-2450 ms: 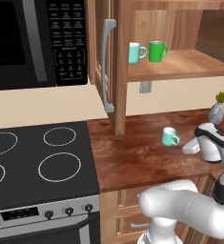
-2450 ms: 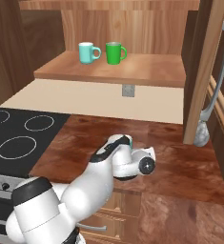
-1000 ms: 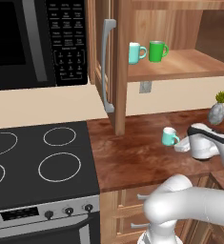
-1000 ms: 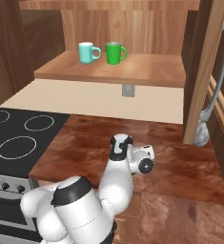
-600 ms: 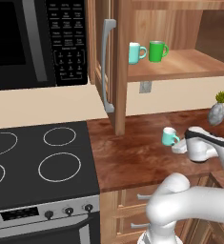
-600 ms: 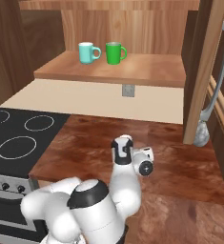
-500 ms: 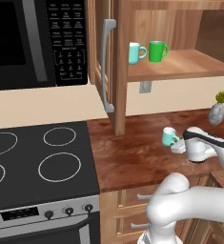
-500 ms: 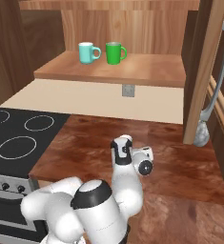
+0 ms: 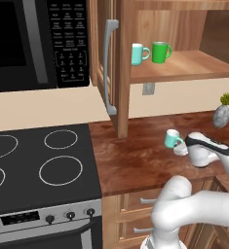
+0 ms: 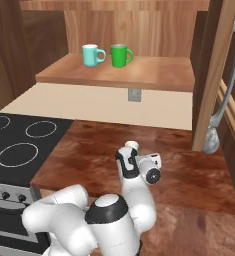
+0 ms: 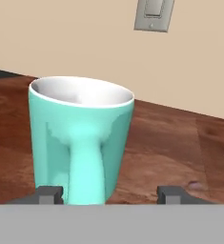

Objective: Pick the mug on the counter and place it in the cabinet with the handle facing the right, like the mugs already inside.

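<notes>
We're parked in front of the cabinet (image 9: 184, 68), which fills the upper right of the left base view with its door swung open. On its shelf sit the mugs (image 9: 150, 52) already stored, a pale aqua one and a bright green one, both handles pointing right. Below runs the counter (image 9: 135, 160), the reddish-brown band across the middle right of that view.

The mug (image 9: 172, 139) we're after stands upright on the counter, right of center in the left base view. In the hand view it takes up the left half, its handle (image 11: 86, 169) facing the camera.

The gripper (image 11: 111, 195) is level with the mug, one fingertip low on either side. The jaws are apart and straddle it; the left tip sits right at the mug's base, the right one has a clear gap. So no real grip yet as far as we can tell.

Progress-wise we're early: approach done, mug bracketed. Left to do: squeeze, lift, carry to the shelf, turn the handle right, set it beside the other two.
</notes>
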Motion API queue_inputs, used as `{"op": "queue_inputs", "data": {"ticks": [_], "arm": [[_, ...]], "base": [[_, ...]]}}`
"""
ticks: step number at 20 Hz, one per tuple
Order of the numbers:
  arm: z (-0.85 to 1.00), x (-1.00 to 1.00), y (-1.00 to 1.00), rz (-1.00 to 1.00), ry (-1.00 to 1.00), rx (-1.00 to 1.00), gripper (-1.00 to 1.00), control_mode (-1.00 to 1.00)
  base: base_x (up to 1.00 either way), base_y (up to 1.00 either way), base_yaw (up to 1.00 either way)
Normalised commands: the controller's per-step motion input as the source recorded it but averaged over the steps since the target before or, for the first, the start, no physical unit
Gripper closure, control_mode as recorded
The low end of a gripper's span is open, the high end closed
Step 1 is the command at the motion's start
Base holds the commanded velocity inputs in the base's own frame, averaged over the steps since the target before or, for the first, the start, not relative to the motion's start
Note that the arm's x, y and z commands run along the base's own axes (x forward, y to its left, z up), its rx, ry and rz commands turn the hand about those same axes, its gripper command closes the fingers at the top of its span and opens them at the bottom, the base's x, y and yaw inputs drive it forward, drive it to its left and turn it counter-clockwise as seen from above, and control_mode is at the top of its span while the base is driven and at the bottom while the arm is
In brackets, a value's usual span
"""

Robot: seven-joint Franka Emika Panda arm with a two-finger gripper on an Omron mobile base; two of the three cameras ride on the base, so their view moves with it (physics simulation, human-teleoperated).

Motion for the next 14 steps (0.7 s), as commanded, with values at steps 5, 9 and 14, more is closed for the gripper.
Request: {"op": "queue_inputs", "data": {"ticks": [5, 9, 14], "arm": [[0.00, 0.02, 0.03, 0.00, 0.00, 0.00, 1.00, -1.00], [0.01, -0.16, 0.19, 0.00, 0.01, 0.00, 1.00, -1.00], [0.21, -0.21, 0.25, 0.00, 0.01, -0.06, 1.00, -1.00]], "base": [[0.00, 0.00, 0.00], [0.00, 0.00, 0.00], [0.00, 0.00, 0.00]]}}
